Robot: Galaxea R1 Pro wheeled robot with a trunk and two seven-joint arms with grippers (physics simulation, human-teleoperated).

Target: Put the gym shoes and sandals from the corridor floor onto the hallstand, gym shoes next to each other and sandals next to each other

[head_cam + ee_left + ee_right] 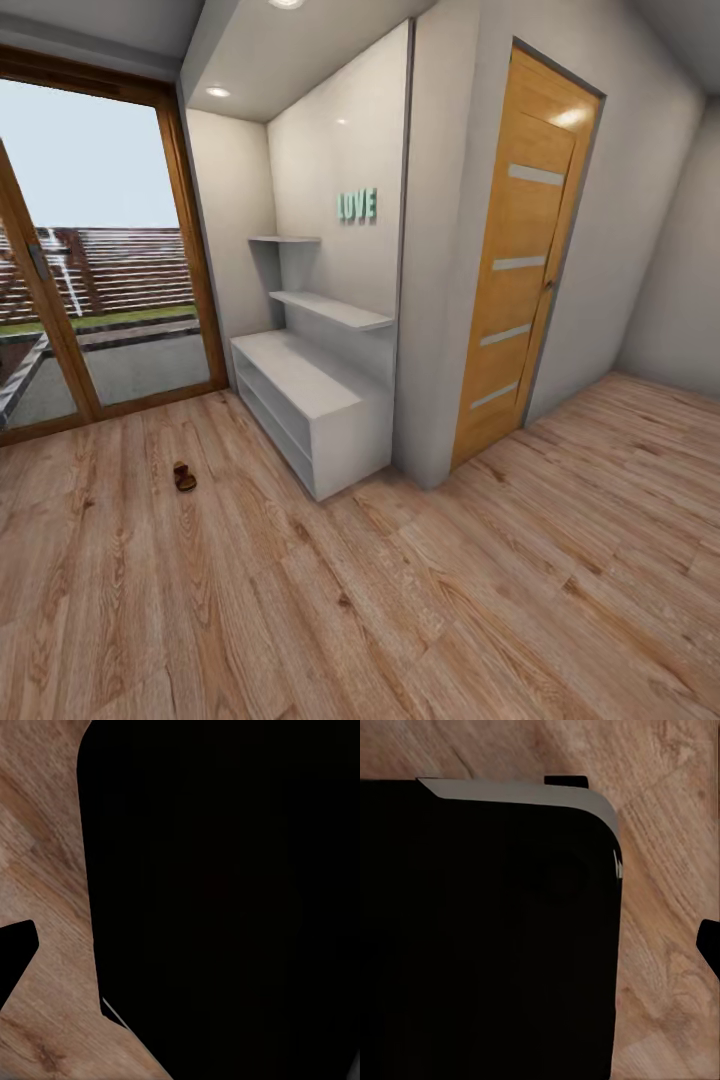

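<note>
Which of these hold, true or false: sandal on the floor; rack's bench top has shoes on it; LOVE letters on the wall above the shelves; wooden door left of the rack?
1. A sandal lies on the floor. True.
2. Shoes sit on the bench top of the rack. False: it is bare.
3. LOVE letters hang above the shelves. True.
4. The wooden door is left of the rack. False: it is to the right.

1. A large matte black, flat-sided body panel is taking up the centre and right of the left wrist frame, its corner rounded at upper left.
2. A small black angular piece is showing at the left edge.
3. In the right wrist frame, a black rounded-corner body block is catching a pale grey highlight along its top.
</note>
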